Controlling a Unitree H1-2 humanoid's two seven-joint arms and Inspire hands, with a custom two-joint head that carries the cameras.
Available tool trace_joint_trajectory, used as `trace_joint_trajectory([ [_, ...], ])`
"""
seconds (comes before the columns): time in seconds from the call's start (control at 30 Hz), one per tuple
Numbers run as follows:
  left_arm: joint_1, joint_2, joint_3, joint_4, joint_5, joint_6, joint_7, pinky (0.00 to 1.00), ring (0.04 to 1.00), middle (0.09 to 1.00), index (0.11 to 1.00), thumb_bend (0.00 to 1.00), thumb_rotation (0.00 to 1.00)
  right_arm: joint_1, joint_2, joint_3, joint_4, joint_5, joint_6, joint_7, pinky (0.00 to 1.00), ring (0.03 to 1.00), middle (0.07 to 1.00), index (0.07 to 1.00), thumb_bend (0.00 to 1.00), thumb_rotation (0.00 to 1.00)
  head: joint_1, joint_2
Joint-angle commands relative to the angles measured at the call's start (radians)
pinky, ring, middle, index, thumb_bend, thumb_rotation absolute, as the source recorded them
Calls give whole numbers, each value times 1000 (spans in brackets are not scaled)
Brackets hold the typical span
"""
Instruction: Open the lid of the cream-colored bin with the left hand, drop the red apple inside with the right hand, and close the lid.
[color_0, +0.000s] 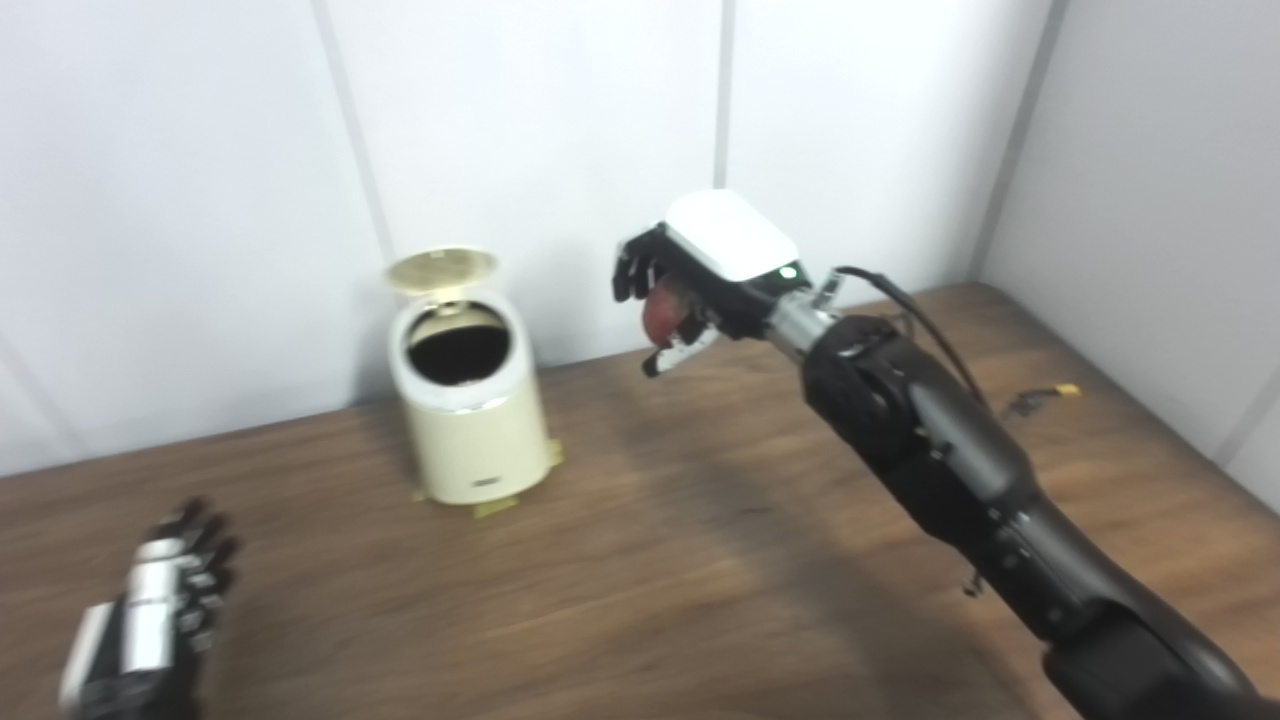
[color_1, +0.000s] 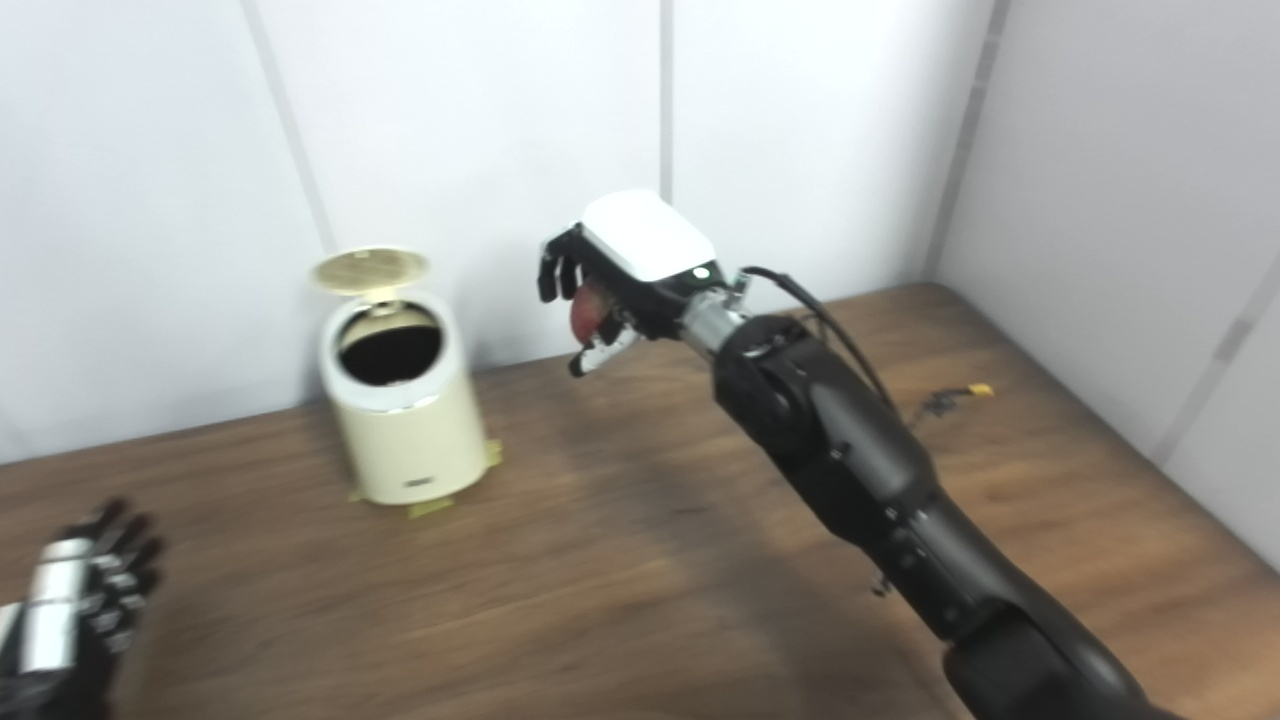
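Note:
The cream-colored bin (color_0: 478, 420) stands on the wooden table near the back wall, left of centre. Its round lid (color_0: 441, 268) is tipped up and back, and the dark inside shows. My right hand (color_0: 680, 290) is raised above the table to the right of the bin and is shut on the red apple (color_0: 662, 315). The apple is higher than the bin's rim and apart from it. My left hand (color_0: 150, 610) is held above the front left of the table, fingers spread and empty, well away from the bin. It also shows in the right eye view (color_1: 70, 610).
A thin black cable with a yellow connector (color_0: 1068, 391) hangs from my right arm, above the table. White wall panels close off the back and right side. The brown table (color_0: 640, 560) stretches between my two hands.

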Motion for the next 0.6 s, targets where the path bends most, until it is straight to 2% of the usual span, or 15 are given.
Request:
trace_joint_trajectory([
  [0.0,-26,-5,-4,3,21,-64,10,936,914,914,931,314,852,-75,22,-12,-45,-7,-26,-36,310,368,461,541,513,0,7,-1],
  [0.13,-22,-22,-16,34,32,-106,6,895,885,890,912,320,868,-102,83,-13,-36,20,-75,-57,337,372,477,545,512,0,70,-20],
  [0.3,-15,-47,-33,49,51,-133,18,848,869,873,905,349,858,-135,138,-7,-10,24,-97,-44,362,382,488,531,514,0,122,-40],
  [0.57,-8,-90,-53,42,80,-138,40,849,875,880,901,381,842,-200,205,0,143,23,-174,-127,358,394,513,512,516,0,173,-60],
])
